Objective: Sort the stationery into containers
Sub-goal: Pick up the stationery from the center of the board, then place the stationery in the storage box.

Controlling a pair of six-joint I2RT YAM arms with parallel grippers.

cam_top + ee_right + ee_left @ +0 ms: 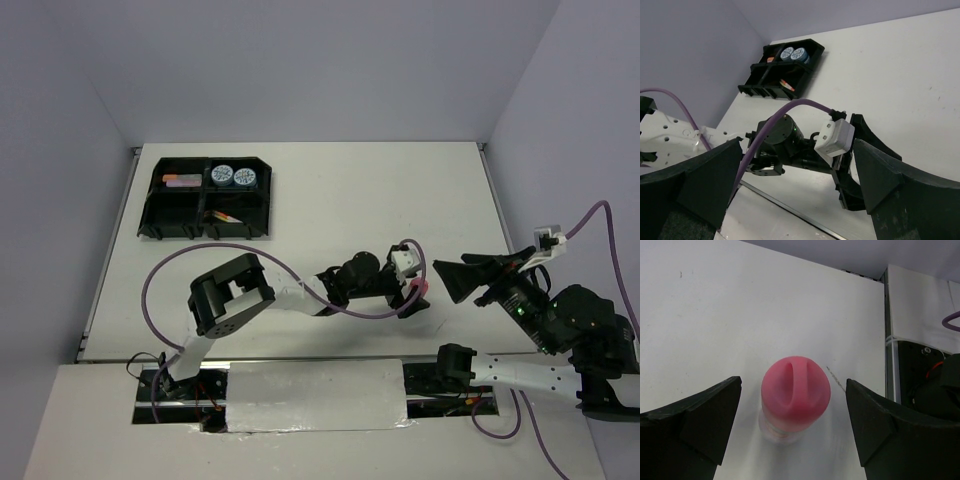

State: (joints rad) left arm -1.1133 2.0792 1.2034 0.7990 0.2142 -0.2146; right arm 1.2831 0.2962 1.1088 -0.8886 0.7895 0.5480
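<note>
Bottle (795, 399) between open left gripper (792, 432) fingers

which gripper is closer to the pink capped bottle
Left. The left gripper is open around the pink-capped bottle, a finger on each side; the right gripper sits open just to its right, apart from it.

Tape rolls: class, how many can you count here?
2. The left tape roll and right tape roll sit side by side in the far right compartment of the black tray. More could hide behind its walls.
</note>
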